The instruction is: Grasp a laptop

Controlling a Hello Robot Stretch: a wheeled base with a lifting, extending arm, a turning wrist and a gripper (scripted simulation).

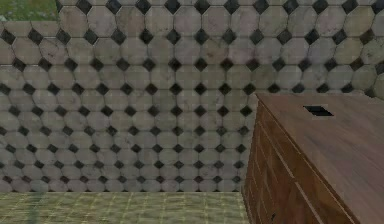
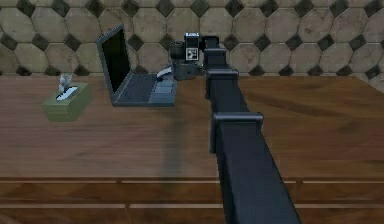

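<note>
An open laptop [image 2: 128, 72] with a dark screen and grey keyboard stands on a wooden tabletop [image 2: 100, 150] near the tiled wall. My arm [image 2: 240, 140] reaches up over the tabletop from the arm side view's bottom edge. My gripper [image 2: 170, 74] sits at the laptop's right edge, by the keyboard base. Since the laptop rests on the table right at the gripper, I cannot tell whether it holds anything.
A green tissue box [image 2: 68, 101] sits on the table left of the laptop. In the forward view a wooden cabinet [image 1: 320, 160] with a small dark hole [image 1: 318, 110] in its top stands at the right, before a tiled wall [image 1: 130, 100].
</note>
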